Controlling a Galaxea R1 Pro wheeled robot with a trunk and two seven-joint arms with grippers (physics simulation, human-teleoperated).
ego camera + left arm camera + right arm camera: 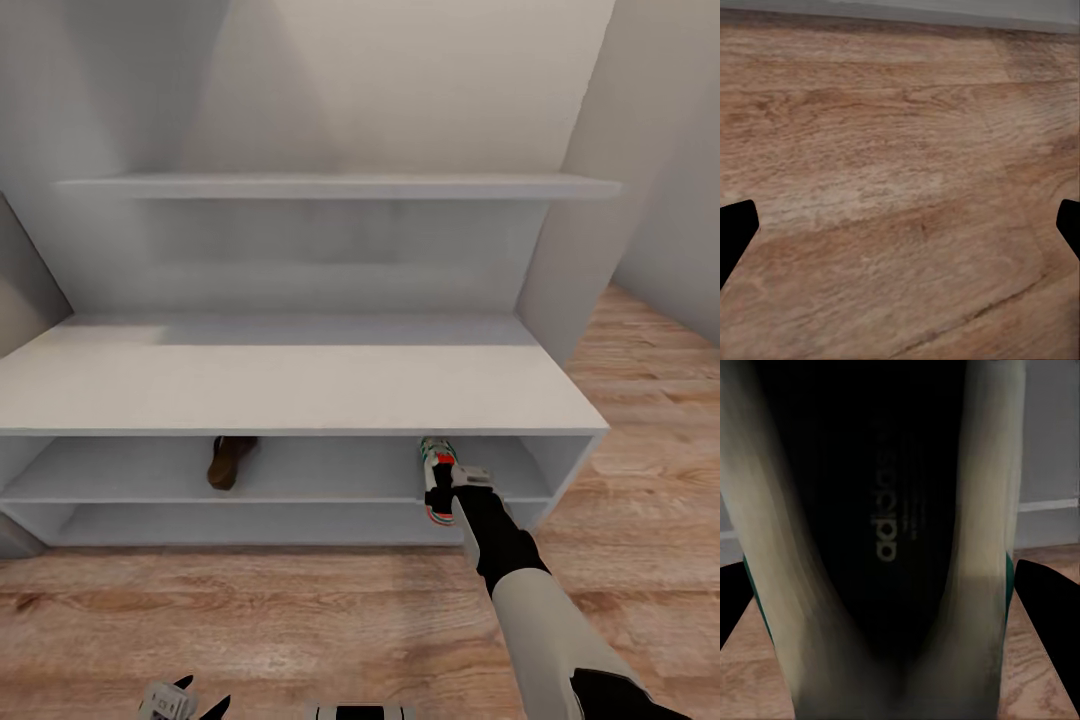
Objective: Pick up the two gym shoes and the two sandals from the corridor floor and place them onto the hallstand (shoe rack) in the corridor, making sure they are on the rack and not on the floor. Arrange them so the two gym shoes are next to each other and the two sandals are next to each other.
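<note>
White green-striped gym shoe (436, 480) reaches the white-grey hallstand (300, 385)'s shelf.
Right gripper (452, 484) grasps it; brown sandal (228, 460) shelved; left gripper (190, 698) released; others unseen.

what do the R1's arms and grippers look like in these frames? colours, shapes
Right arm: light grey-white forearm shell, black wrist section, pale grey block at the right gripper. Left gripper: grey-white body, pointed black fingers, flat black in the left wrist view. No cables or markings discernible.
</note>
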